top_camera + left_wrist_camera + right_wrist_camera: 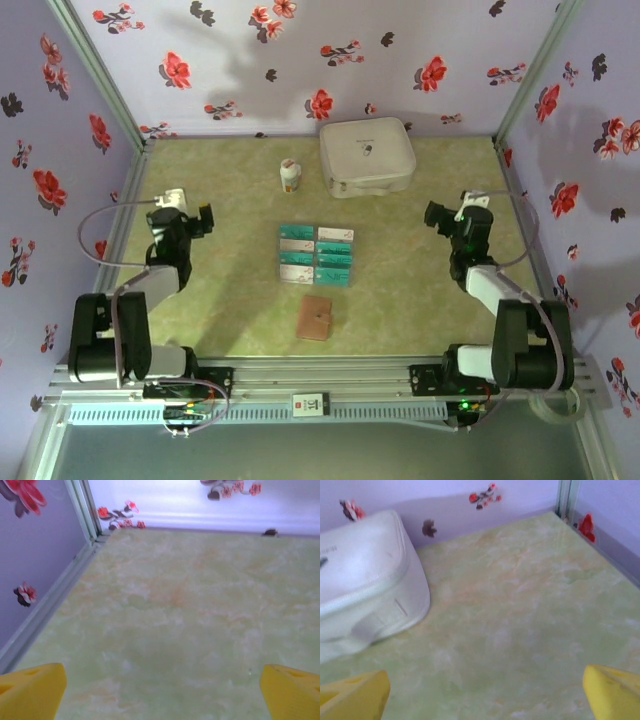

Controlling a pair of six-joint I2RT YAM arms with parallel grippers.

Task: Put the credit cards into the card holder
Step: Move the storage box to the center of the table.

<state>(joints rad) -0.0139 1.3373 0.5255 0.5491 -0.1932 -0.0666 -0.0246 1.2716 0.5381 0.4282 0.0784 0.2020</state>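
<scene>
Several teal-green credit cards (316,256) with white bands lie in two neat columns at the middle of the table. Just in front of them lies the brown card holder (316,318), folded shut. My left gripper (203,220) hangs over the left side of the table, well away from the cards; its yellow fingertips (31,690) stand wide apart over bare table, so it is open. On the right side my right gripper (437,214) is also open, its yellow fingertips (615,690) spread over bare table, with nothing between them.
A big white rounded case (366,156) stands at the back, also seen at the left in the right wrist view as the case (362,580). A small white bottle (289,176) stands left of it. Flowered walls close in the table (420,300) on three sides.
</scene>
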